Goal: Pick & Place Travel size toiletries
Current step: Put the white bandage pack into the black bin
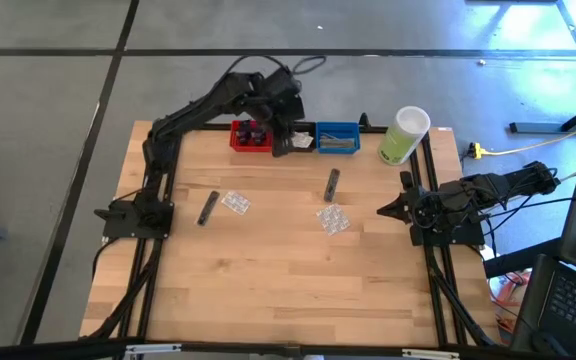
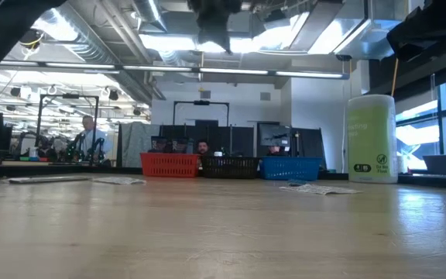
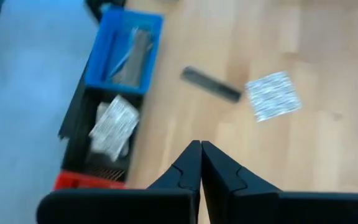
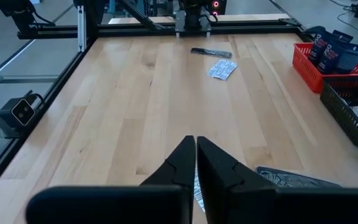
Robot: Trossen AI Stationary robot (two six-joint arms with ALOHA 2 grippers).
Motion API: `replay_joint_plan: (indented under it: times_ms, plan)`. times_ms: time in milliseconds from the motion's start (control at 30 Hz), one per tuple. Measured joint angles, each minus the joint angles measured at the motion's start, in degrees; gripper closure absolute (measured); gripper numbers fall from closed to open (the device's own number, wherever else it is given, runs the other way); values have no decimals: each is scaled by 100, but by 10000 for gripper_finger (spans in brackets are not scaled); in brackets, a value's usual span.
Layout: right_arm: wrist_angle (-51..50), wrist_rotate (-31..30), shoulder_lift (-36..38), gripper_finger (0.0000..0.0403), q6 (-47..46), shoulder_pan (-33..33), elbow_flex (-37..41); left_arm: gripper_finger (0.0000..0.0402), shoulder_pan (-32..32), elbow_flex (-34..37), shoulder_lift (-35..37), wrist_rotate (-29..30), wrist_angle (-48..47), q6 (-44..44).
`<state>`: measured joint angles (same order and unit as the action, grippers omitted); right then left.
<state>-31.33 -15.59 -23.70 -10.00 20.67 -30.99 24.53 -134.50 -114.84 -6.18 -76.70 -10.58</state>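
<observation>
Two slim grey sachets (image 1: pixel 208 207) and two clear crinkly packets (image 1: pixel 333 220) lie on my wooden table (image 1: pixel 268 290). One sachet leans diagonally at left; the other (image 1: pixel 331 184) runs nearly straight toward the bins. My left pincer (image 3: pixel 201 163) hangs shut and empty above the black bin (image 3: pixel 82 140), where its wrist camera shows a packet (image 3: pixel 113 126) inside. My right pincer (image 4: pixel 196 163) waits shut, empty, at the table's right edge.

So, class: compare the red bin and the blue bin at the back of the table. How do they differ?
The red bin holds upright dark navy tubes; the blue bin holds flat grey sachets. The red bin sits left of the black bin, the blue bin right. Both are small bins in one row.
</observation>
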Motion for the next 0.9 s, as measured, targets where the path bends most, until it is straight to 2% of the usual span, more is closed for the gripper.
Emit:
replay_joint_plan:
  times_ms: [333,600,733,900]
  plan:
    - [0,0,0,398,-157,2,0,398,-872,0,316,68,346,190]
    - [22,-28,0,359,-155,1,0,398,-1256,163,643,176,585,337]
    - [70,-46,0,345,-275,0,0,399,-1455,969,1114,174,1205,402]
    - [80,-48,-13,336,-454,0,0,398,-1702,2969,2050,217,2614,555]
